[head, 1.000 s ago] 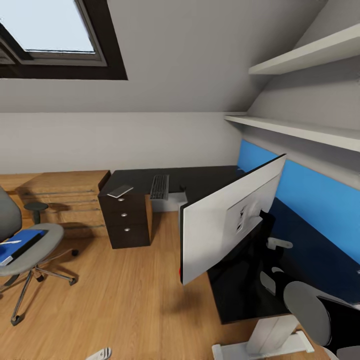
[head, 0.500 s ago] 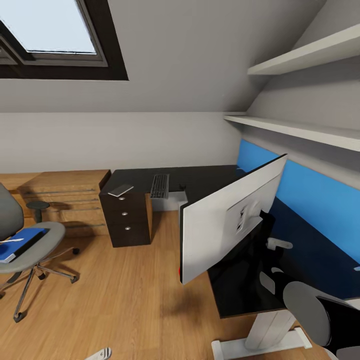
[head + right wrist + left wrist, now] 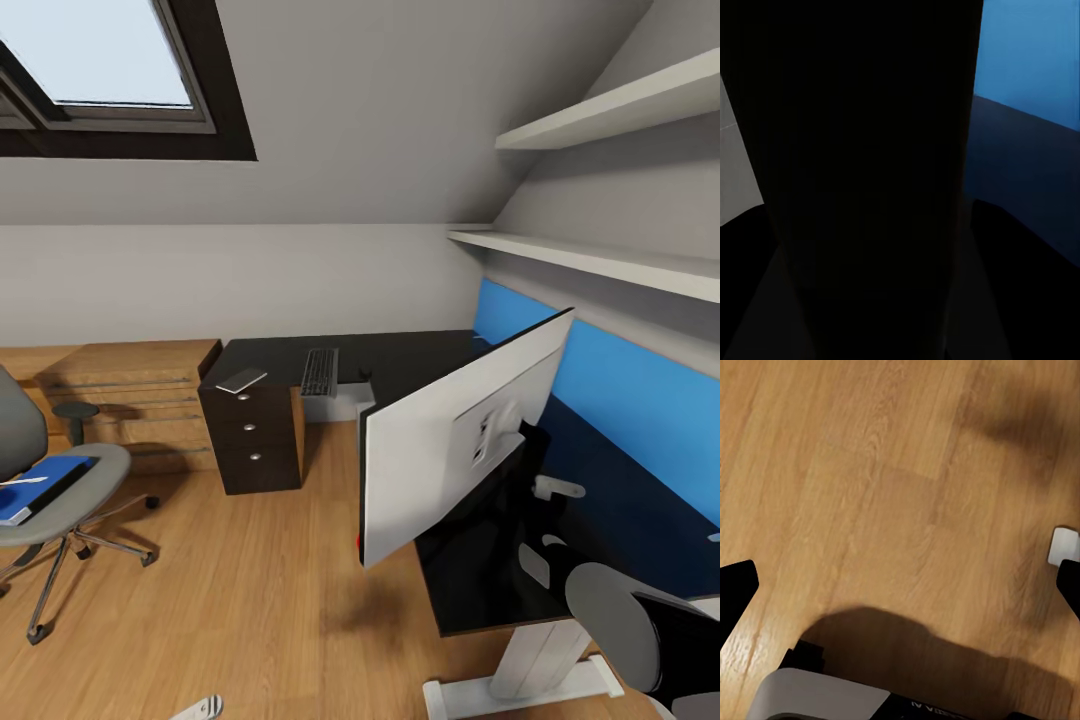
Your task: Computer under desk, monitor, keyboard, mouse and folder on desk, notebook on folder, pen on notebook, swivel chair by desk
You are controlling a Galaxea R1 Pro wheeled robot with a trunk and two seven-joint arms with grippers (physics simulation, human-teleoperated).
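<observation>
Monitor [image 3: 455, 440] hung tilted in my right gripper above the near worktop [image 3: 400, 362], white back toward me. I saw the keyboard [image 3: 320, 372] lying on its far wing, the folder [image 3: 40, 487] on the swivel chair [image 3: 60, 500]. Left fingers [image 3: 900, 585] hung wide apart over the floor [image 3: 240, 580], empty; the right fingers held the monitor.

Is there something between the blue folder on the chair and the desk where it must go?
Nothing visible: bare wooden floor lies between the grey swivel chair holding the flat blue folder and the glossy black desk.
</observation>
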